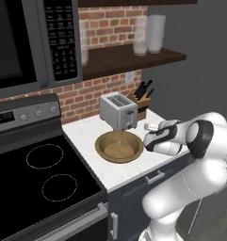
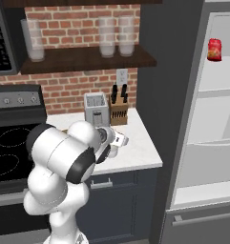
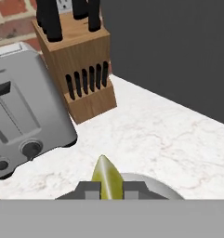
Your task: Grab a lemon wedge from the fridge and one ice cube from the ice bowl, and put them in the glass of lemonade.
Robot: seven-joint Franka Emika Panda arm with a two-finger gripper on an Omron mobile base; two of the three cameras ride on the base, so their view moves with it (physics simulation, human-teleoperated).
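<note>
Pinching one lemon wedge [image 3: 107,178], gripper [image 3: 105,189] overhangs one glass of lemonade [image 3: 150,186].

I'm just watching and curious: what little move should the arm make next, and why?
Probably lower slightly and open the gripper. It is shut on the lemon wedge, and the rim of the glass shows right under the fingertips, beside the toaster. Letting go there should drop the wedge in.

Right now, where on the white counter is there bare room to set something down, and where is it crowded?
Free: the counter strip between the knife block and the dark fridge side wall, running to the front edge. Crowded: the back, where toaster and knife block stand close together, and the left, taken by the ice bowl. The gripper, shut on the lemon wedge, hangs over mid-counter.
</note>
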